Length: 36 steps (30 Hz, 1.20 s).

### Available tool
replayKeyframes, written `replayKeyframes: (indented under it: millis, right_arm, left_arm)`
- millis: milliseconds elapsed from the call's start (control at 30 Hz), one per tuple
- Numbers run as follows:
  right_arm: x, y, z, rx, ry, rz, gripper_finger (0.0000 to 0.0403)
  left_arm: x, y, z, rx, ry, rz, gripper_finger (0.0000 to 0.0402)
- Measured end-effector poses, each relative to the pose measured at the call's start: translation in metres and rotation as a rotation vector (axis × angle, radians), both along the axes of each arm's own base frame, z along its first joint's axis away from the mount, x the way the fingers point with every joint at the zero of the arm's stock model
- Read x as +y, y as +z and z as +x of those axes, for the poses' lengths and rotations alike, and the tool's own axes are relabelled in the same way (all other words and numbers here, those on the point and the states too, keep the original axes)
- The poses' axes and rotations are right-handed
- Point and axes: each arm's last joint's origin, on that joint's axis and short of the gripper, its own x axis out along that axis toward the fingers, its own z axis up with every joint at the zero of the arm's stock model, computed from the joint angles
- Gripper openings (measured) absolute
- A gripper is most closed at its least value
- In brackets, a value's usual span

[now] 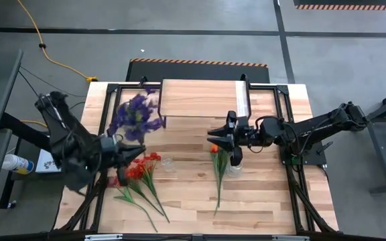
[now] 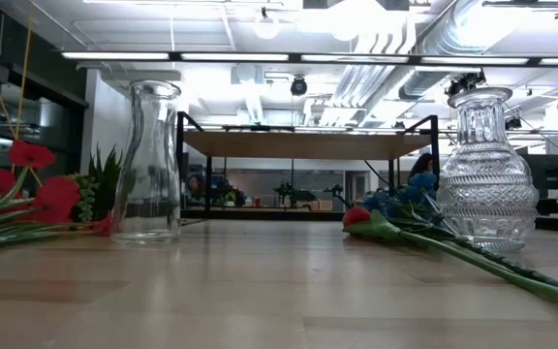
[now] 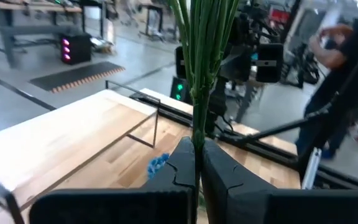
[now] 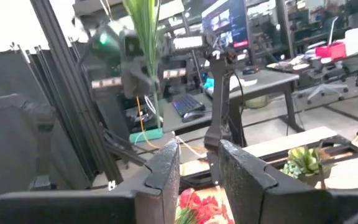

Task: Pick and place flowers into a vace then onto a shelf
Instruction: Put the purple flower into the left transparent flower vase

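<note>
Left gripper (image 3: 196,163) pinches purple flowers' (image 1: 137,114) stems; blooms cut off at the wrist

Right gripper (image 1: 216,140), fingers narrowly parted, seemingly empty, hovers near the shelf (image 1: 198,98)

Your purple flowers (image 1: 137,114) hang lifted at ten o'clock, stems clamped in the left pincer (image 3: 196,163). Red flowers (image 1: 141,169) lie flat at seven, the orange-bloomed spray (image 1: 218,171) at centre. The light-wood shelf (image 1: 200,99) stands at twelve.
</note>
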Motion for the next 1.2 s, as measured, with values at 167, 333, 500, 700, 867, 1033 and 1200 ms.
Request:
replayKeyframes:
  millis: [167, 333, 500, 700, 867, 1033, 1200]
  right_arm:
    - [-0.001, 0.003, 0.0, -0.034, -0.026, -0.018, 0.0103]
    - [-0.001, 0.003, 0.0, -0.034, -0.051, -0.018, 0.0103]
    - [-0.002, 0.003, 0.0, -0.034, -0.064, -0.023, 0.0103]
    - [-0.003, 0.003, 0.0, -0.031, -0.097, -0.037, 0.0103]
    - [-0.004, 0.003, 0.0, -0.029, -0.123, -0.051, 0.0103]
    - [-0.009, 0.003, 0.0, -0.028, -0.144, -0.052, 0.0103]
    - [-0.014, 0.003, 0.001, -0.027, -0.163, -0.053, 0.0103]
  left_arm:
    - [-0.008, -0.027, -0.006, -0.071, 0.08, -0.009, 0.004]
    - [-0.009, -0.053, -0.005, -0.112, 0.138, -0.017, 0.004]
    - [-0.007, -0.073, -0.005, -0.159, 0.182, -0.034, 0.004]
    - [-0.001, -0.09, 0.003, -0.186, 0.23, -0.081, 0.004]
    - [-0.002, -0.102, 0.017, -0.15, 0.249, -0.082, 0.004]
    - [-0.004, -0.11, 0.03, -0.112, 0.25, -0.105, 0.004]
    - [-0.006, -0.115, 0.04, -0.094, 0.252, -0.129, 0.004]
